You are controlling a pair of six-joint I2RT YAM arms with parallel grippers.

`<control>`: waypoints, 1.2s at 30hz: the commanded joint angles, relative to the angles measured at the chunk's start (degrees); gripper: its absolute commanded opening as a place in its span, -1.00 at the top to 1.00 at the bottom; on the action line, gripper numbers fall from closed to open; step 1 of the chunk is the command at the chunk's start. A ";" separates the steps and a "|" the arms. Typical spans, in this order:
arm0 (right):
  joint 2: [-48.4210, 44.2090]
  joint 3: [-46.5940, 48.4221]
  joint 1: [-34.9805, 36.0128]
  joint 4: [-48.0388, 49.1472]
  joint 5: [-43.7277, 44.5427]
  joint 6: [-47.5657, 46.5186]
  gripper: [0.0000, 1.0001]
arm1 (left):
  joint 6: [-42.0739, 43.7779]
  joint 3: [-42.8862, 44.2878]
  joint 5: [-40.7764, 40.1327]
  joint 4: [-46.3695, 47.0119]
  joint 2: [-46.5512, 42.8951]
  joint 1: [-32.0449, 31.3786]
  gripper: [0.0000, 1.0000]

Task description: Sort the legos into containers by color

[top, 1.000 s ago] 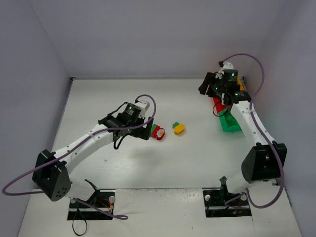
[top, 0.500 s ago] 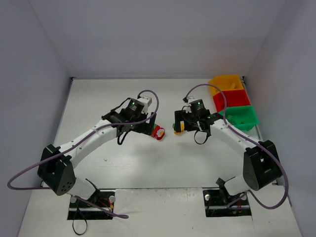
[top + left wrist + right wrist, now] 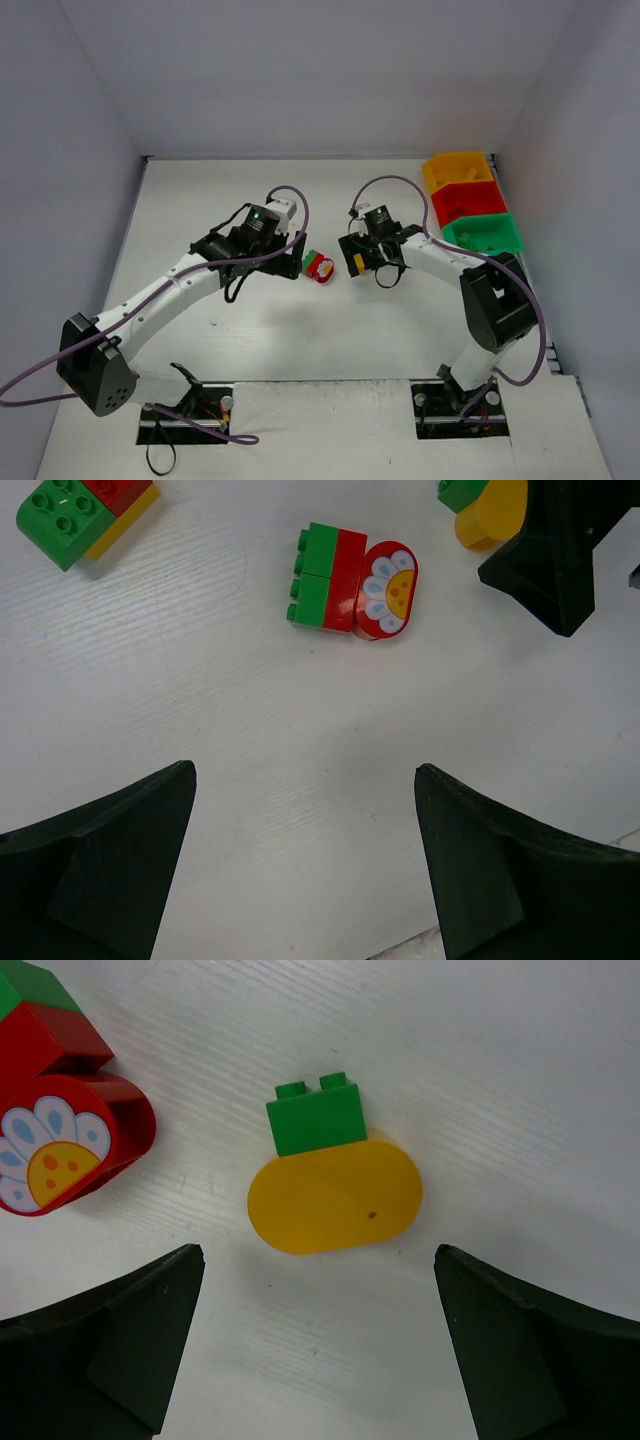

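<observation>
The right gripper (image 3: 315, 1260) has its fingers spread wide and grasps nothing. They straddle a yellow oval brick (image 3: 335, 1195) with a small green brick (image 3: 312, 1120) stuck to its far edge, and neither finger touches it. Just beside it lies a red flower-faced brick (image 3: 70, 1150), joined to a green-and-red block (image 3: 325, 577). The left gripper (image 3: 305, 780) is likewise spread and empty, short of that cluster. A green, red and yellow stack (image 3: 85, 515) lies apart. Whether either gripper touches the table (image 3: 300, 330) is unclear. The yellow-orange bin (image 3: 458, 168), red bin (image 3: 467, 200) and green bin (image 3: 485, 234) sit in a row at the far right.
</observation>
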 commanded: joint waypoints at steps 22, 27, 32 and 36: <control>10.12 5.39 1.06 1.45 -0.58 -12.51 -0.09 | -0.30 -0.06 -1.10 -2.44 -4.97 1.35 -0.67; 6.61 4.42 1.15 1.28 -2.70 -12.07 0.38 | -1.18 0.90 -0.67 -2.52 -5.15 2.05 -0.66; -2.35 4.07 1.41 1.36 -8.13 -12.95 0.98 | -4.42 4.23 4.94 -1.56 -4.62 2.75 -0.66; -11.12 5.03 3.08 1.45 -11.48 -15.14 0.98 | -7.41 7.40 10.23 0.89 -3.57 2.93 -0.65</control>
